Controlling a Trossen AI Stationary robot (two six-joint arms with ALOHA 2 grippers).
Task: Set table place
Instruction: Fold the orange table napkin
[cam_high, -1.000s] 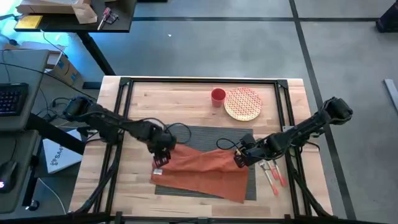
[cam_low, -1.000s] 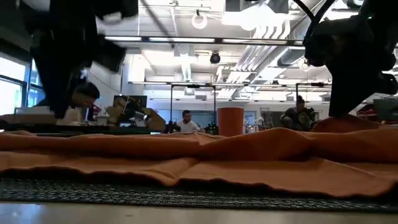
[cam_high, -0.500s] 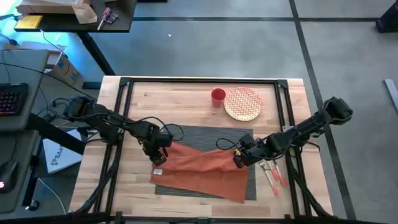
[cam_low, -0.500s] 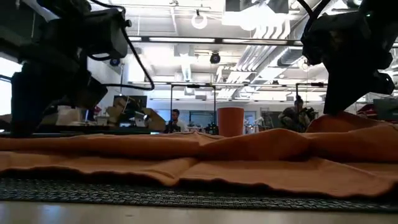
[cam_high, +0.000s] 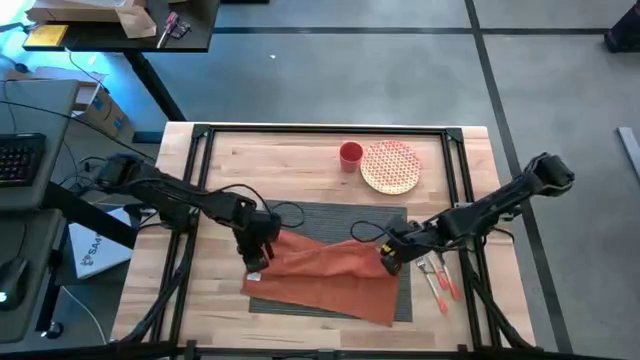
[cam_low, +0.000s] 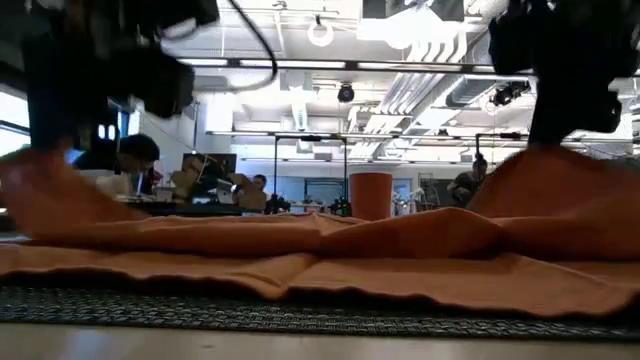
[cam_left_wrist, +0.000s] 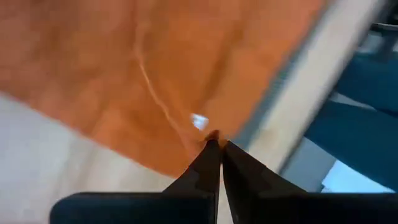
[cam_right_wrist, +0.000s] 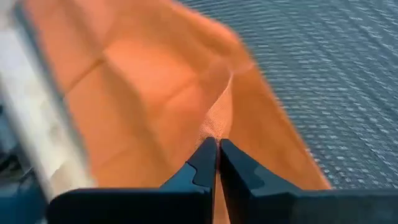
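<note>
Orange-red napkin (cam_high: 330, 272) is rumpled, draped across the middle. Behind it there's a red cup (cam_high: 350, 153) just beside a round patterned plate (cam_high: 390, 166). Some red-handled cutlery (cam_high: 440, 280) is off to the right. People sit at desks (cam_low: 125, 160) in the room beyond.

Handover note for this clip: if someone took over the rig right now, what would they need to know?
Left gripper: shut on the orange napkin at its left corner, lifting it.
Right gripper: shut on the napkin's right edge, also raised.
Napkin lies crumpled across the grey placemat on the table.
Red cup and patterned plate wait at the far side; cutlery lies right of the mat.
Done: mat laid.
Left: place napkin, plate, cup, cutlery.
</note>
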